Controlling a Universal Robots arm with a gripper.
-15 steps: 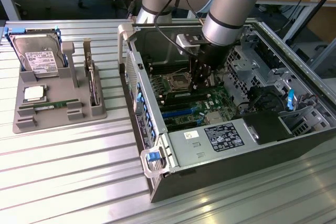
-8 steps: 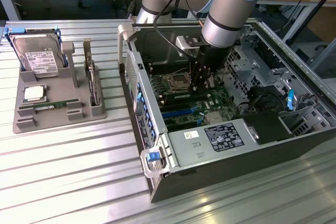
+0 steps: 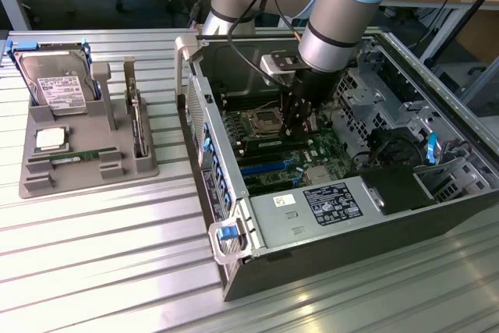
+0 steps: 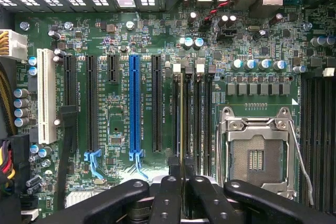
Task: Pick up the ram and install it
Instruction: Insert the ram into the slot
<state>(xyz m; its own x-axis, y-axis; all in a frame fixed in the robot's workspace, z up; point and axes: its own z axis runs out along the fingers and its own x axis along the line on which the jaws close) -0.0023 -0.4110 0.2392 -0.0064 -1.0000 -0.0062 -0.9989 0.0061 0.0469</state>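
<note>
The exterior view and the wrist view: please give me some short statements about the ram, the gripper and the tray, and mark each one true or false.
1. The gripper is inside the open computer case, above the motherboard. True.
2. The gripper holds the ram edge-on over the memory slots beside the CPU socket. True.
3. The CPU socket already holds a chip. False: the socket is empty, and a square CPU chip lies on the grey tray.
4. The hard drive is mounted inside the case. False: it stands on the grey tray outside the case.
5. A second green memory stick lies on the tray. True.
</note>
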